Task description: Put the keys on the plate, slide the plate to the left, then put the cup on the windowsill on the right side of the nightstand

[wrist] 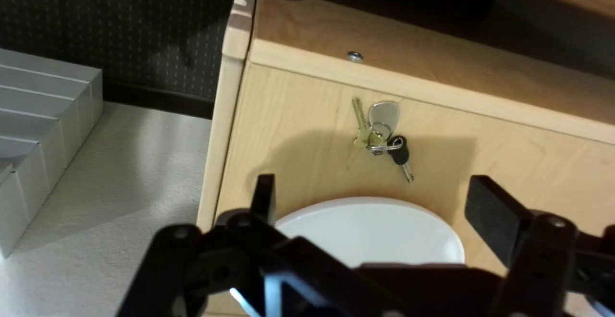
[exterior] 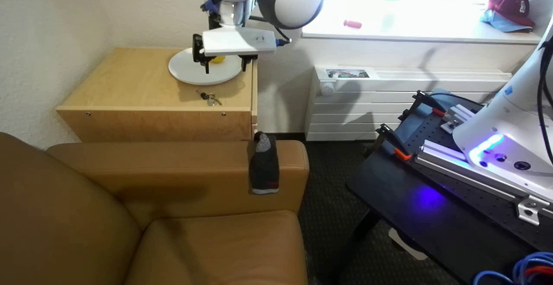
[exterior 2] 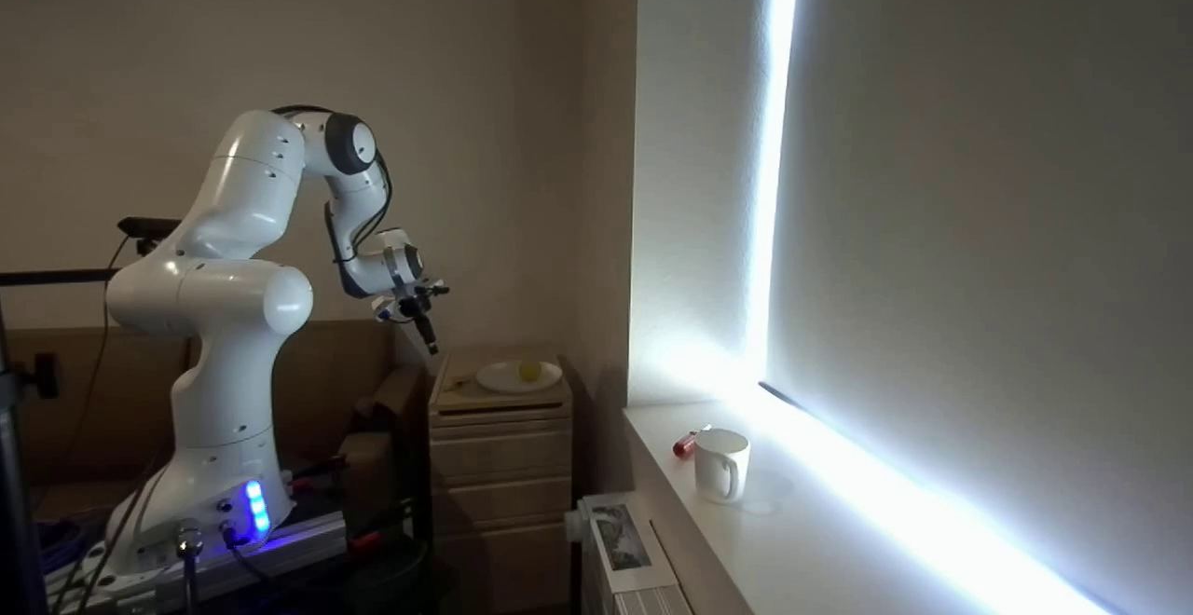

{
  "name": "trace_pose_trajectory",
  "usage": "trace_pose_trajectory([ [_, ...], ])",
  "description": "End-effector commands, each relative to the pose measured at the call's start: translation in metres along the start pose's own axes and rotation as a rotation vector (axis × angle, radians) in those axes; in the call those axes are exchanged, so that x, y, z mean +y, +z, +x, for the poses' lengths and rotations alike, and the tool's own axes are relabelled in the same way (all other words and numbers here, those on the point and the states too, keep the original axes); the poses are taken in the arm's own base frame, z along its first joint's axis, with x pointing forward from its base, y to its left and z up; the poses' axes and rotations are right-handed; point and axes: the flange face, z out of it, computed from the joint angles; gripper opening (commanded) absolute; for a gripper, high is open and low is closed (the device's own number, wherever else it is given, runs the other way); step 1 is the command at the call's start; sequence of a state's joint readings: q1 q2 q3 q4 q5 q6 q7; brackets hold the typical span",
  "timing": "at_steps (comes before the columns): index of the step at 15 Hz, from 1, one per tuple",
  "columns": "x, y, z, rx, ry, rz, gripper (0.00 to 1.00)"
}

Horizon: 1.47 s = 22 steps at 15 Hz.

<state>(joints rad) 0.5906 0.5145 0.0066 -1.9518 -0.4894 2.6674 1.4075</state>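
Claw [wrist: 373, 189] apart, holding nothing. Likely step one, keys [wrist: 377, 139] from counter [wrist: 298, 115] to plate [wrist: 375, 233]. Next: align over them, lower, pinch.

We saw the keys [wrist: 377, 141] on the nightstand [wrist: 552, 173], just beside the plate [wrist: 375, 233], which held a fruit [exterior 2: 529, 371]; in an exterior view, the windowsill [exterior 2: 778, 550], bearing the cup [exterior 2: 718, 466], lay right of the nightstand.

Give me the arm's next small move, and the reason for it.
I'd probably lower the open pincer a little toward the keys. They lie on the nightstand, beside the plate rather than on it, and the pincer hangs above, holding nothing, so picking them up seems the first step.
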Motion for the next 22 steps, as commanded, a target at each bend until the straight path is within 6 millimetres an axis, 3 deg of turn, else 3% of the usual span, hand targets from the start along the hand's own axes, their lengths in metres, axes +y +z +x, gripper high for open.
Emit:
trace_pose_trajectory([
  [1, -0.028, 0.041, 0.010, -0.063, 0.055, 0.039, 1.00],
  [3, -0.044, 0.044, 0.019, -0.175, 0.082, 0.069, 1.00],
  [7, -0.070, 0.041, 0.035, -0.172, 0.025, 0.037, 1.00],
  [8, -0.058, 0.042, 0.029, -0.166, 0.058, 0.050, 1.00],
  [11, -0.069, 0.037, 0.034, -0.162, 0.046, 0.049, 1.00],
  [17, -0.052, 0.085, 0.056, 0.002, 0.045, 0.029, 1.00],
  [18, -0.049, 0.074, 0.054, -0.025, 0.036, 0.022, 1.00],
  [22, -0.046, 0.093, 0.053, -0.052, 0.073, 0.018, 1.00],
])
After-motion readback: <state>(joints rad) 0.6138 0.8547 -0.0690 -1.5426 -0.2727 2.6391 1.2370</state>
